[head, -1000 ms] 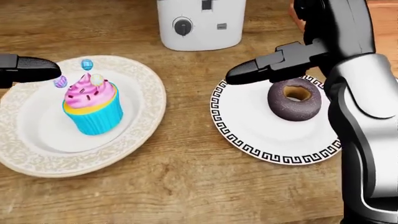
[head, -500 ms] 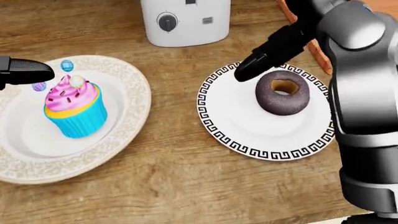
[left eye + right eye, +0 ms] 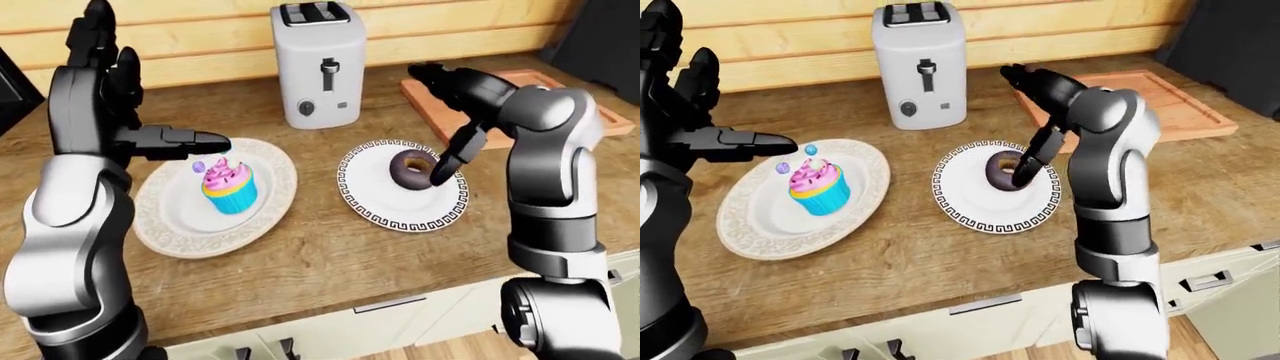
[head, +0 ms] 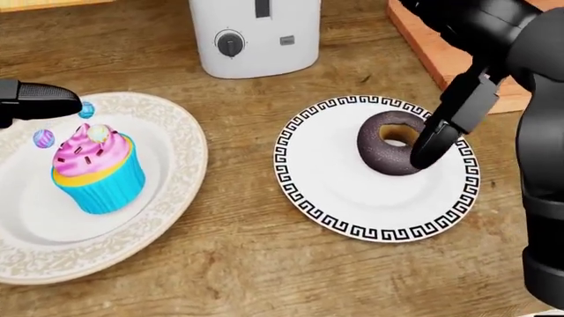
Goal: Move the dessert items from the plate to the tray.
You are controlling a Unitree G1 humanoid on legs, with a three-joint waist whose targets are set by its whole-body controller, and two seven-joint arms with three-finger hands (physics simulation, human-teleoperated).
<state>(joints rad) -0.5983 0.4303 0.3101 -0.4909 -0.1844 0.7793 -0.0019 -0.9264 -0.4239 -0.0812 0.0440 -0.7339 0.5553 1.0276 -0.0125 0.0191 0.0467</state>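
A: Where is the work placed at present?

B: The chocolate doughnut (image 4: 393, 142) is seen right of centre in the head view, lying on the black-patterned plate (image 4: 328, 187). One fingertip (image 4: 428, 146) of the right hand (image 3: 447, 154) is held above the doughnut's right side; the other fingers are spread apart and nothing is enclosed. The cupcake (image 4: 95, 166) is stood on the cream plate (image 4: 167, 214) at the left of that view, with the left hand (image 3: 172, 139) held open above it, its fingers apart and gripping nothing.

A: And the tray?

B: The wooden tray (image 3: 1160, 105) is found at the upper right of the right-eye view, beyond the patterned plate and just beside it.

A: How should the step be carried out well?

B: A grasp on the doughnut appears to be the step in hand. A finger should probably be passed through the hole or set on the opposite side, so that the ring is pinched, not pushed; a one-sided touch is likely to slide it across the glaze. It should be lifted clear of the rim before being carried up and right.
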